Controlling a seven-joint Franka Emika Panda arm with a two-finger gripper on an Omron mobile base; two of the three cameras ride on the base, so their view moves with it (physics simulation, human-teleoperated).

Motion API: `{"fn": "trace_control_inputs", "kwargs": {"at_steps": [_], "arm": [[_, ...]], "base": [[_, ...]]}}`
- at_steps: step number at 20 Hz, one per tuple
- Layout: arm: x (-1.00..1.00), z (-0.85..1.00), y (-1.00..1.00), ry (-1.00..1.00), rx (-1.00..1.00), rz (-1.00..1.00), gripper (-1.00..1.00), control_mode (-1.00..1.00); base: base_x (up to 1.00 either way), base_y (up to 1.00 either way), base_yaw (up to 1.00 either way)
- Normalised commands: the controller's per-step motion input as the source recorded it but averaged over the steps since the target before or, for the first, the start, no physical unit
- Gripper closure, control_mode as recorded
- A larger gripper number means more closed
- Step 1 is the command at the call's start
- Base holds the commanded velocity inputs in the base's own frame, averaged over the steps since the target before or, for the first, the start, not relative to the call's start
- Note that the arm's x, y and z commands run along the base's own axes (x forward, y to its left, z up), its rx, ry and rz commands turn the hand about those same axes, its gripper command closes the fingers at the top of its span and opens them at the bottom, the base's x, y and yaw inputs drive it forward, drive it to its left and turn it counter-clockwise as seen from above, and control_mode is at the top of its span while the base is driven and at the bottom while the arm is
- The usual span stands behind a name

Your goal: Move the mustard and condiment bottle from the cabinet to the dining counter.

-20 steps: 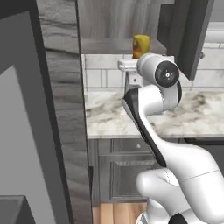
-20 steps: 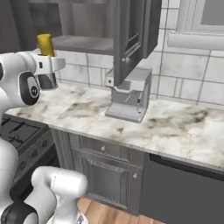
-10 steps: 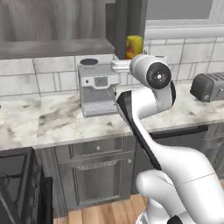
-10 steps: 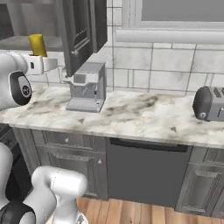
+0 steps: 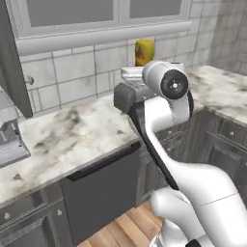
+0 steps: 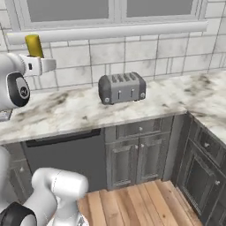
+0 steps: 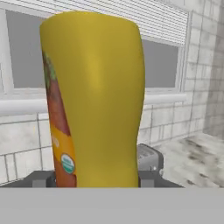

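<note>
My gripper (image 7: 96, 180) is shut on the mustard (image 7: 96, 100), a yellow bottle with a red-orange label on its left side, held upright and close to the hand camera. From the left base view the mustard (image 5: 144, 52) rises above the white hand, with the gripper (image 5: 143, 63) under it, high over the marble worktop (image 5: 72, 135). From the right base view the mustard (image 6: 34, 45) stands on the gripper (image 6: 35, 56) at the upper left. The edge of a dark cabinet door (image 5: 12, 62) shows at the far left. The condiment bottle and the dining counter are out of view.
A grey toaster (image 6: 122, 87) stands on the worktop under a window (image 6: 110, 9), against a tiled backsplash. A coffee machine (image 5: 9, 142) sits at the left edge. The worktop turns a corner at the right (image 6: 207, 97). Grey cabinets and a dishwasher (image 6: 66, 154) stand below.
The whole picture has slid sideways: the base has moved, so the cabinet and coffee machine drifted left and the toaster and window came in. The mustard stays in the gripper.
</note>
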Motion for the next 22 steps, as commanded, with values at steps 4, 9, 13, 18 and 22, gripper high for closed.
{"fn": "trace_control_inputs", "kwargs": {"at_steps": [4, 9, 13, 18, 22], "arm": [[0.00, 0.00, 0.00, 0.00, 0.00, 0.00, 1.00, 1.00], [0.00, 0.00, 0.00, 0.00, 0.00, 0.00, 1.00, 1.00], [0.00, 0.00, 0.00, 0.00, 0.00, 0.00, 1.00, 1.00], [0.00, 0.00, 0.00, 0.00, 0.00, 0.00, 1.00, 1.00], [0.00, 0.00, 0.00, 0.00, 0.00, 0.00, 1.00, 1.00]], "base": [[0.00, -1.00, -0.68], [0.00, -1.00, -0.67], [0.00, -0.90, -0.65], [0.00, -0.64, -0.66], [0.00, -0.02, -0.54]]}}
